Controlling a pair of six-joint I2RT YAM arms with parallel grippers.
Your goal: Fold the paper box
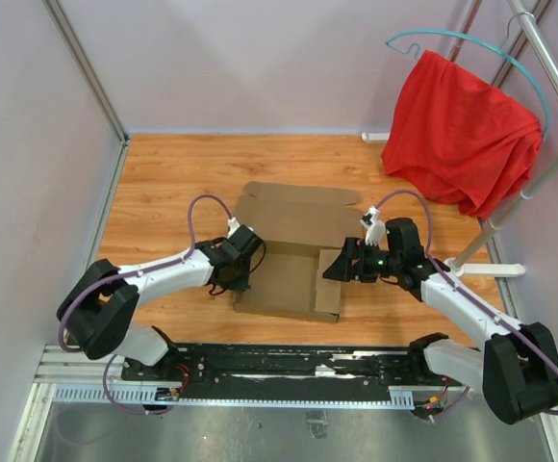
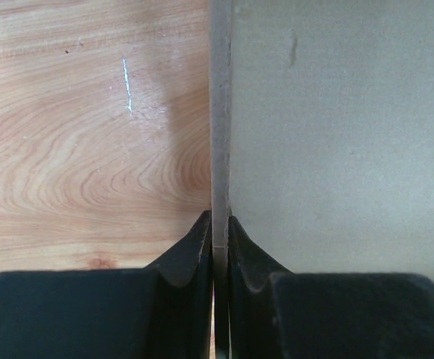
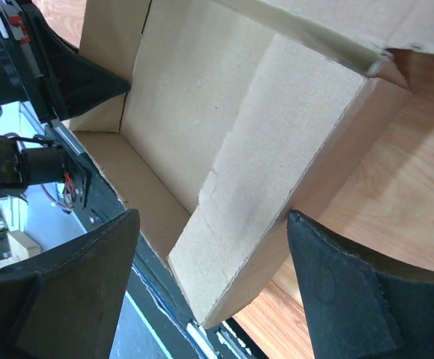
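The left gripper (image 2: 219, 224) is pinched tight on the upright left wall of the paper box (image 1: 293, 279), which lies half-formed on the wooden table (image 1: 164, 183) between the arms. The right gripper (image 3: 211, 217) stands wide, straddling the raised right flap without gripping it. If it closes askew or shoves sideways, the flap could buckle off its crease or pull the box from the left pinch.
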